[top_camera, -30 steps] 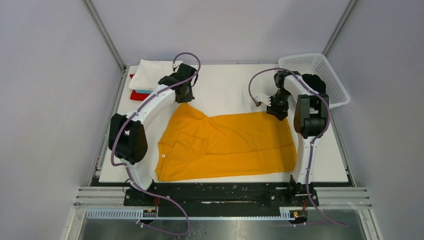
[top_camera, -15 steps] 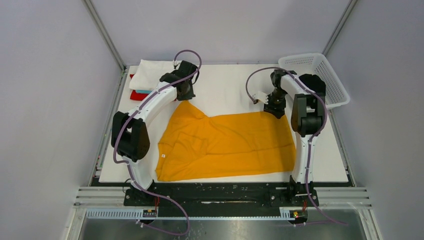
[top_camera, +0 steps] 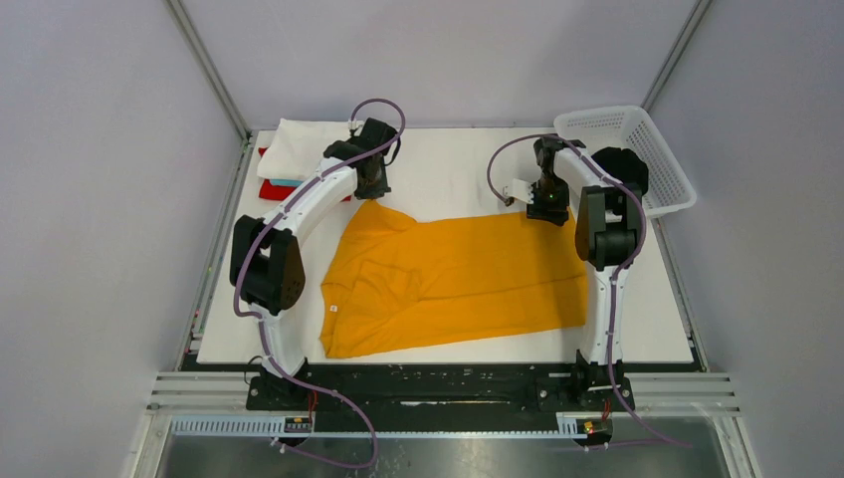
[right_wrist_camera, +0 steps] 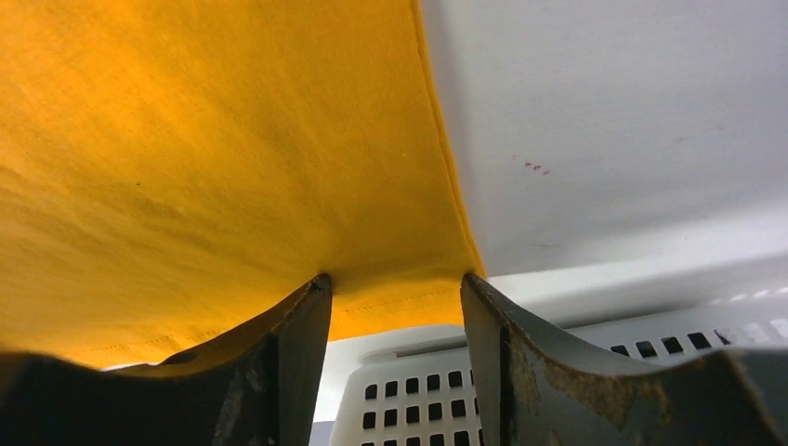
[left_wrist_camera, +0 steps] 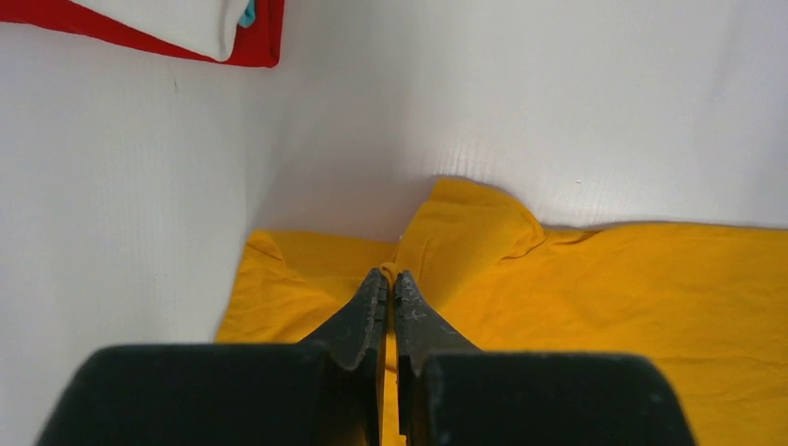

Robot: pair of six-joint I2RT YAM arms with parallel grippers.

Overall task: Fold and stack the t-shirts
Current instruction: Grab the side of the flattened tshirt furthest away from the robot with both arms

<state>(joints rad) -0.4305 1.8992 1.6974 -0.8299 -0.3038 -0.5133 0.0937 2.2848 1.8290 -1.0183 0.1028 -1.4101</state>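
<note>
The mustard-yellow t-shirt lies spread on the white table, its neck label at the near left. My left gripper is shut on a pinched fold of the shirt's far left corner; the wrist view shows yellow cloth squeezed between the closed tips. My right gripper is at the shirt's far right corner. Its jaws stand apart with the tips against the shirt's hem. Folded white, light-blue and red shirts are stacked at the far left.
A white lattice basket stands at the far right, just behind the right gripper, and shows in the right wrist view. The stack's red and white edges are beyond the left gripper. The enclosure walls ring the table.
The right gripper moved toward the far edge of the table. The yellow shirt shifted back with it and its far edge is pulled straighter.
</note>
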